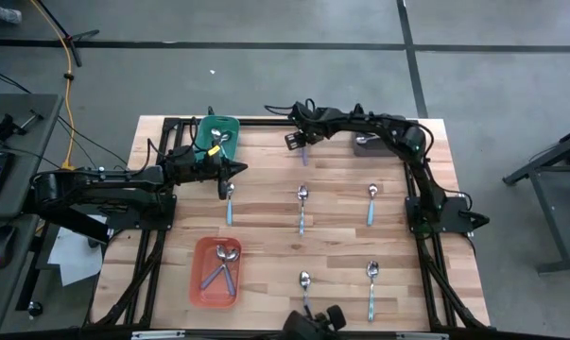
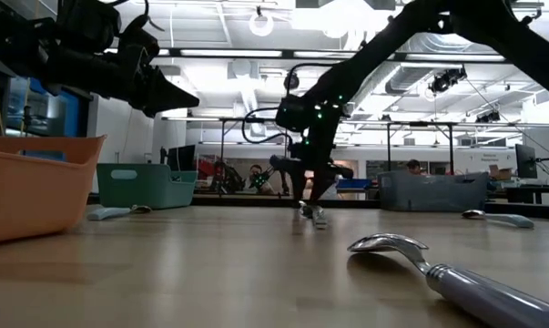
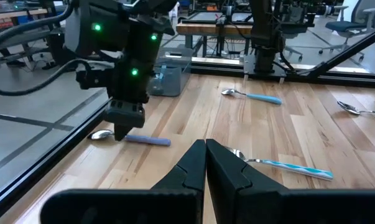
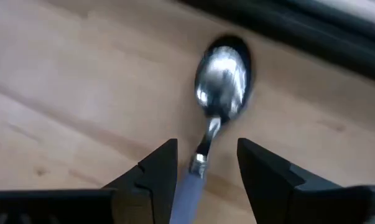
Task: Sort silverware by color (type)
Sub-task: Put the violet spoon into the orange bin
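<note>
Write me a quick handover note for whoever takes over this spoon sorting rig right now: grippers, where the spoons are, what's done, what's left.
Right gripper: open, low at the far edge of the table, fingers either side of the purple-handled spoon, not yet gripped.
Left gripper: shut, empty, hovering by the teal bin.
Done: spoons already in the teal bin and the orange bin.
Left: the purple spoon, plus five blue-handled spoons lying loose on the table, one just under the left gripper. Grey bin sits at the far right; its contents can't be seen.

Coloured-handled spoons [image 1: 302, 209] flat on tabletop
</note>
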Controlling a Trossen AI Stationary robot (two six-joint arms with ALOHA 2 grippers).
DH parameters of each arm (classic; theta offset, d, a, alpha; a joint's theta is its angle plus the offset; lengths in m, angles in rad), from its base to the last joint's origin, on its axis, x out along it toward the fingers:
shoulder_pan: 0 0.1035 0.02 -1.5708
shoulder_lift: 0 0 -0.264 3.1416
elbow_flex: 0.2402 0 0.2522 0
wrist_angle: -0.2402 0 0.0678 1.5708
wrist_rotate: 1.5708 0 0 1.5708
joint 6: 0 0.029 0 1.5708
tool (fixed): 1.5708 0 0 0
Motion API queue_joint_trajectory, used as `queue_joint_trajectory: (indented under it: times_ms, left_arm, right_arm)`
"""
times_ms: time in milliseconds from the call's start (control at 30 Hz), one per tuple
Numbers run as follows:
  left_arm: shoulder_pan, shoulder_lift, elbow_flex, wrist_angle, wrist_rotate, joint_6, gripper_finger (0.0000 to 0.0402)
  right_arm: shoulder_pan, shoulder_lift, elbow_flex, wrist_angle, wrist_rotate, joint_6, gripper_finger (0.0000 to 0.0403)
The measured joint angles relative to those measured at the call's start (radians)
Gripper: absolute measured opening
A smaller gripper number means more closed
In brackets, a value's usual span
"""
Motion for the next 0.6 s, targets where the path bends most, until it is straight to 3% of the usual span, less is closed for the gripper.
queue_joint_trajectory:
  times_ms: [200, 600]
  left_arm:
    - [0.000, 0.000, 0.000, -0.013, 0.000, 0.000, 0.0003]
    - [0.000, 0.000, 0.000, -0.015, 0.000, 0.000, 0.0003]
  right_arm:
    - [-0.018, 0.001, -0.002, -0.113, -0.029, -0.040, 0.0123]
    - [-0.027, -0.002, -0.001, -0.166, -0.107, -0.244, 0.0036]
